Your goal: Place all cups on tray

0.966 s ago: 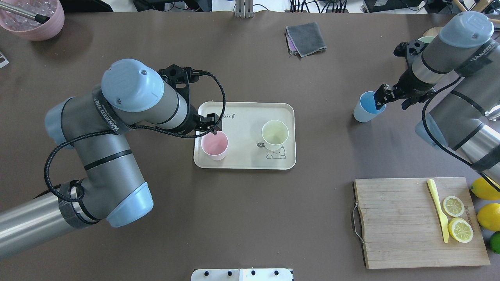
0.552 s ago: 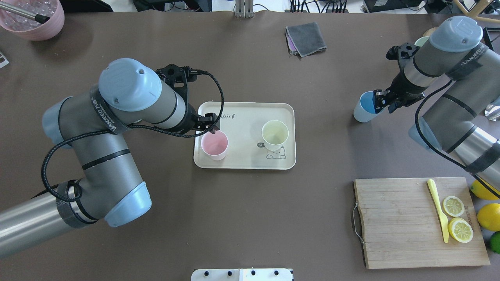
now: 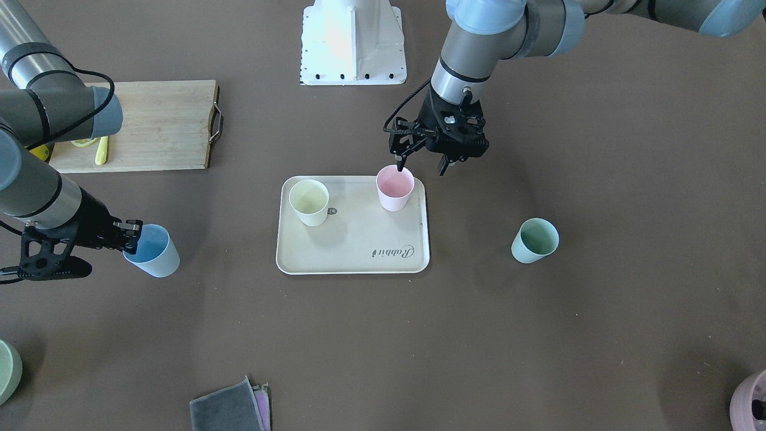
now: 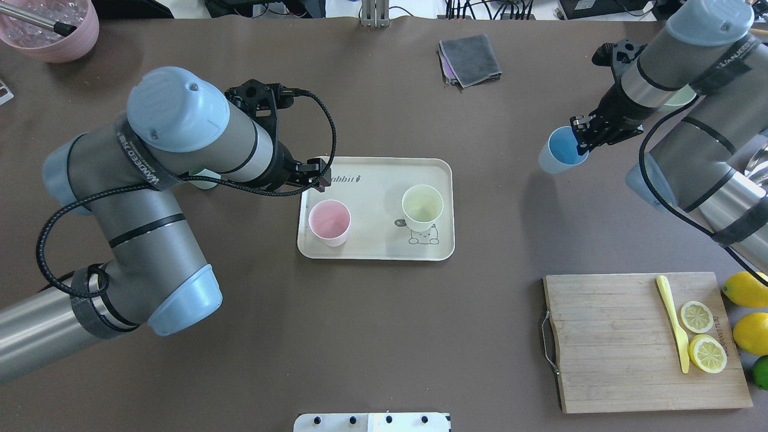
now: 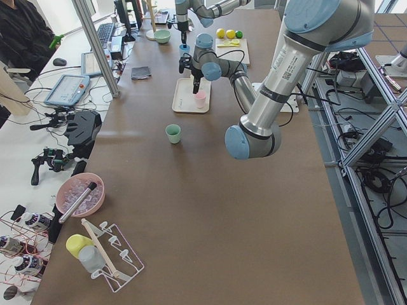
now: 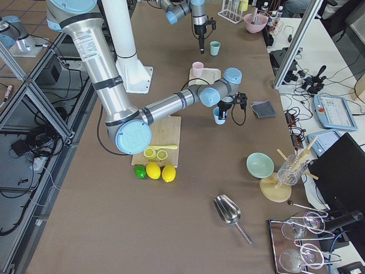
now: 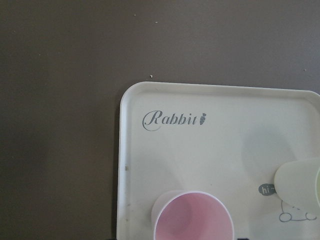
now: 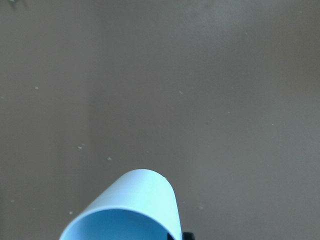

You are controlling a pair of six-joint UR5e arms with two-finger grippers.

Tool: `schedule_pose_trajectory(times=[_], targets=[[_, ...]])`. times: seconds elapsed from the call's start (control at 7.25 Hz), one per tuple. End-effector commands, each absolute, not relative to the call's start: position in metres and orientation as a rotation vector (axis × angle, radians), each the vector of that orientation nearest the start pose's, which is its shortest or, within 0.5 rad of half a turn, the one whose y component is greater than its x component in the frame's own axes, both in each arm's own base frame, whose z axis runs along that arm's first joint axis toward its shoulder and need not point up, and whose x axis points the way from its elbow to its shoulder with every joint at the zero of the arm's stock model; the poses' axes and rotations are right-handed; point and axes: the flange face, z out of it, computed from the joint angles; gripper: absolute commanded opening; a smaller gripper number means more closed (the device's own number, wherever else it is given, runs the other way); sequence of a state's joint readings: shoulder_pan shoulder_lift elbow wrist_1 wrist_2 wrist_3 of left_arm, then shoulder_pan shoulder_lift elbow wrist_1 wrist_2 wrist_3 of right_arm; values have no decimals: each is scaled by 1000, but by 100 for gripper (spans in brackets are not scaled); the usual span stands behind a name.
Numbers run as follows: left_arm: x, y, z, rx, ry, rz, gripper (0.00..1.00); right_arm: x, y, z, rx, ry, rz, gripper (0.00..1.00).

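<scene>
The cream tray (image 4: 372,180) holds the pink cup (image 4: 329,222) and the yellow cup (image 4: 422,207), both upright. My left gripper (image 3: 421,167) is open and empty, just above and behind the pink cup (image 3: 395,187), over the tray's edge. My right gripper (image 4: 579,144) is shut on the rim of the blue cup (image 4: 558,157), holding it tilted and a little above the table, right of the tray. The mint green cup (image 3: 534,240) stands on the table on my left of the tray (image 3: 359,239); my left arm mostly hides it in the overhead view.
A wooden cutting board (image 4: 612,342) with lemon slices and a yellow knife lies at the near right, with lemons (image 4: 747,291) beside it. A grey cloth (image 4: 470,59) lies far centre, a pink ribbed container (image 4: 54,30) at far left, a pale green bowl (image 3: 6,371) at far right.
My left gripper has drawn away from the pink cup's rim, up and toward the tray's far-left corner. My right gripper has risen and moved slightly away with the blue cup, now tilted.
</scene>
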State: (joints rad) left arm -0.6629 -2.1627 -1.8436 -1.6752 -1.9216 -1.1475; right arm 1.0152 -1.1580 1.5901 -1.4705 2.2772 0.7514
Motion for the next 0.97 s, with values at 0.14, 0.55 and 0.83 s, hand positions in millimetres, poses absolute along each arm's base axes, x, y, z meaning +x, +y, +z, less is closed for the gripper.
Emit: schedule_pose_trajectory(times=[0.14, 0.55, 0.83], targets=[[348, -521, 255, 329, 859, 107, 81, -291, -601, 318, -40, -878, 23, 0], [325, -543, 322, 333, 782, 192, 81, -348, -593, 278, -64, -883, 48, 0], [315, -563, 349, 350, 762, 196, 81, -382, -591, 255, -65, -871, 68, 0]])
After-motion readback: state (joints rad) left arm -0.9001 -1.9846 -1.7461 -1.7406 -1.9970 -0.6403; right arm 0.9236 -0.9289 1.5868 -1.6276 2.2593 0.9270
